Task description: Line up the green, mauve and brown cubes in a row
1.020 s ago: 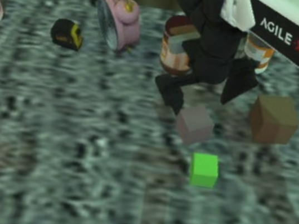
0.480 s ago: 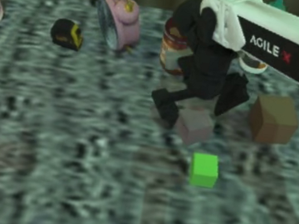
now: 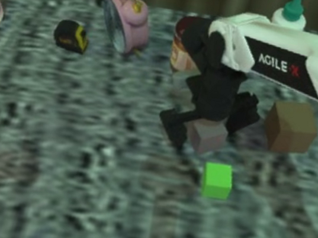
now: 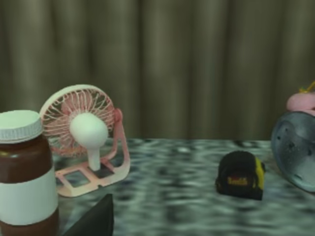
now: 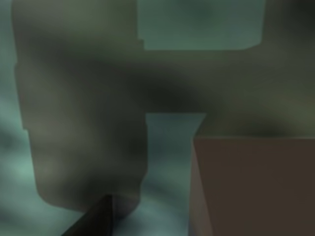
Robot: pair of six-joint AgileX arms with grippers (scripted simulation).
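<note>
right gripper: jaws spread, straddling mauve cube, tabletop centre-right
mauve cube: no long axis, sits skewed
brown cube: 3 o'clock of mauve
green cube: 5 o'clock of mauve
left arm: parked, left edge

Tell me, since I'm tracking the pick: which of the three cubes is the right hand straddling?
The mauve cube, middle-sized. The right hand has open fingers on either side of it; the brown cube and green cube sit apart.

Lime green cube, greyish-mauve cube, olive-brown cube, mottled grey-green table.
</note>
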